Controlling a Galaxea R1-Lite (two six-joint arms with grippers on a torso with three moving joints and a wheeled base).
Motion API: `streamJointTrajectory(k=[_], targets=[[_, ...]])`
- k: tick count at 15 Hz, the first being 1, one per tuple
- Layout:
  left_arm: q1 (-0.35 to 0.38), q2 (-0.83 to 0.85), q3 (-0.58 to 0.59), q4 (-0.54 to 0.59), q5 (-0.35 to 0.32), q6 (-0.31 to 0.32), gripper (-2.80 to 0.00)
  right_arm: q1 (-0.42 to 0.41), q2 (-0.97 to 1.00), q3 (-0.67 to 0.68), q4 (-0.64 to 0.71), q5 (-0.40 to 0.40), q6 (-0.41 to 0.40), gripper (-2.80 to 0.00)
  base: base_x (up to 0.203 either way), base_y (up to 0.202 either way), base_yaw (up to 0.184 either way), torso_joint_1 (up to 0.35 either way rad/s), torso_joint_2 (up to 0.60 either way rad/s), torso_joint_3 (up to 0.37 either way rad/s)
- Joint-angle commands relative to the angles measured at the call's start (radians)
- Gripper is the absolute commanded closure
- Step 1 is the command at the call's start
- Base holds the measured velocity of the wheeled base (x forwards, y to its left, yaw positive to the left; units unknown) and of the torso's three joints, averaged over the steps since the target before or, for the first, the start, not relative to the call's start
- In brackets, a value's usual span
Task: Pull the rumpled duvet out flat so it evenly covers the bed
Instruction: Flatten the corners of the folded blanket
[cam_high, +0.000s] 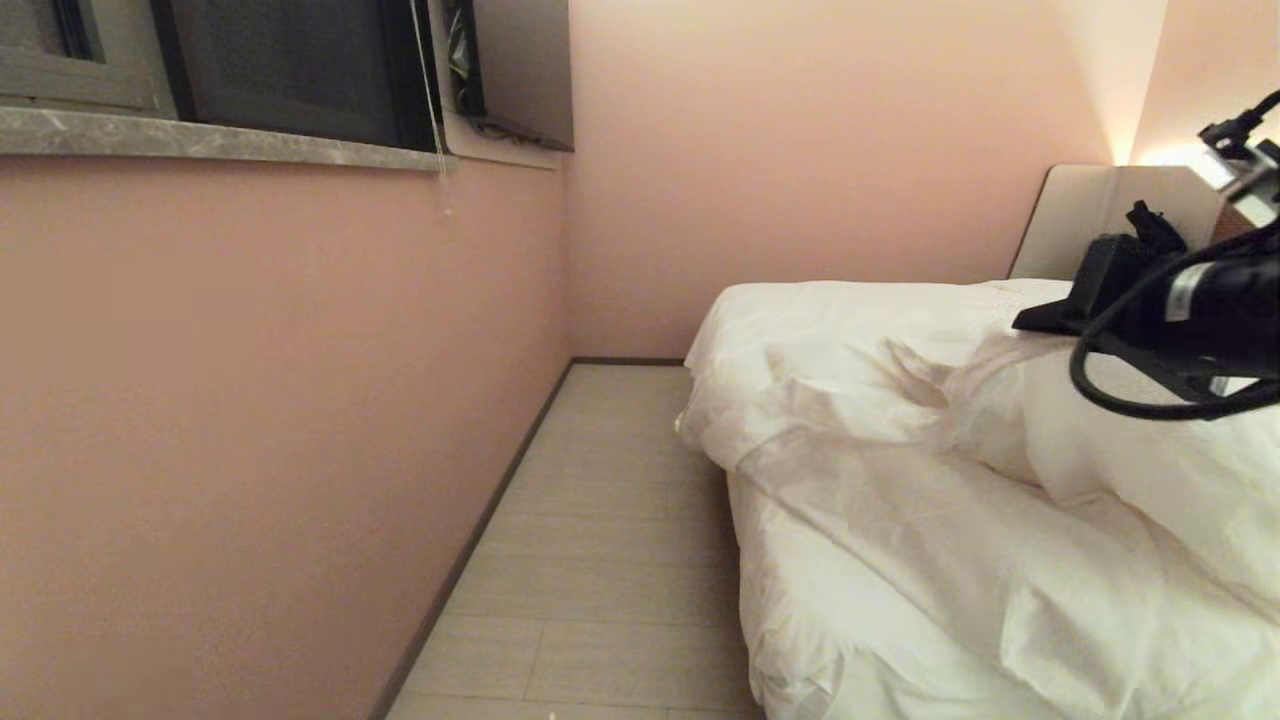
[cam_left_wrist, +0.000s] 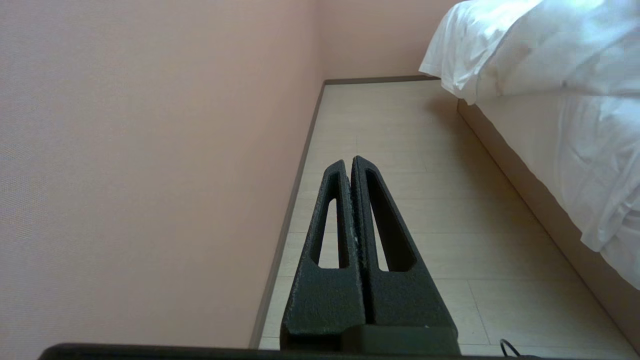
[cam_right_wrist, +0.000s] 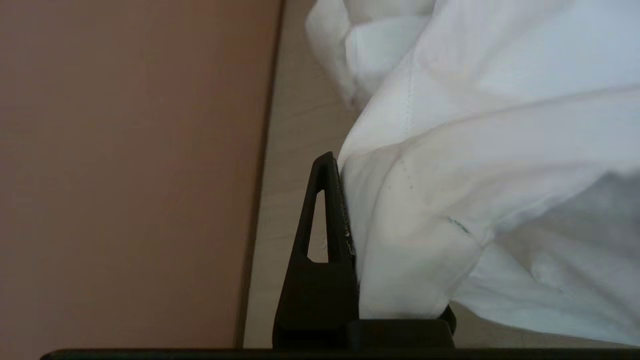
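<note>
Head view showed the bed (cam_high: 800, 600) running along the right of the frame, and the duvet (cam_high: 880, 400) on it was anything but flat: bunched, folded over itself, one puffy hump sitting near the headboard (cam_high: 1090, 215) end, a wrinkled edge hanging over the side toward the floor (cam_high: 600, 520). The right arm was up there over the far part of the bed, its right gripper (cam_high: 1050, 318) low against the fabric. In the right wrist view only one finger was visible, and white duvet cloth was draped across where the other should be; the fingers were pressed together with the fabric pinched between them, so that was a grip on the duvet. The left gripper (cam_left_wrist: 350, 162) hung out over the floor strip between wall (cam_left_wrist: 150, 150) and bed, fingers closed together on nothing, well apart from the bedding.

As for progress, I'd call it early. A hold on the duvet was made, but the spreading itself was not done: folds all over, the cover heaped rather than laid out. Pulling it taut and evening the overhang remained, by the look of it.
</note>
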Motion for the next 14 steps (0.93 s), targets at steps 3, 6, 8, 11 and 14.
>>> streamJointTrajectory(k=[3, 6, 8, 11, 14], targets=[[0.0, 0.001, 0.0, 0.0, -0.001, 0.0, 0.0, 0.12, -0.204, 0.077, 0.049, -0.001, -0.02, 0.0, 0.0, 0.0, 0.0, 0.0, 0.0, 0.0], [0.0, 0.001, 0.0, 0.0, -0.001, 0.0, 0.0, 0.163, -0.233, 0.139, 0.051, 0.001, -0.045, 0.0, 0.0, 0.0, 0.0, 0.0, 0.0, 0.0], [0.0, 0.001, 0.0, 0.0, -0.001, 0.0, 0.0, 0.17, -0.238, 0.145, 0.051, 0.001, -0.048, 0.0, 0.0, 0.0, 0.0, 0.0, 0.0, 0.0], [0.0, 0.001, 0.0, 0.0, 0.0, 0.0, 0.0, 0.3, -0.264, 0.164, 0.068, 0.0, -0.055, 0.0, 0.0, 0.0, 0.0, 0.0, 0.0, 0.0], [0.0, 0.001, 0.0, 0.0, -0.001, 0.0, 0.0, 0.369, -0.293, 0.179, 0.076, 0.002, -0.07, 0.0, 0.0, 0.0, 0.0, 0.0, 0.0, 0.0]])
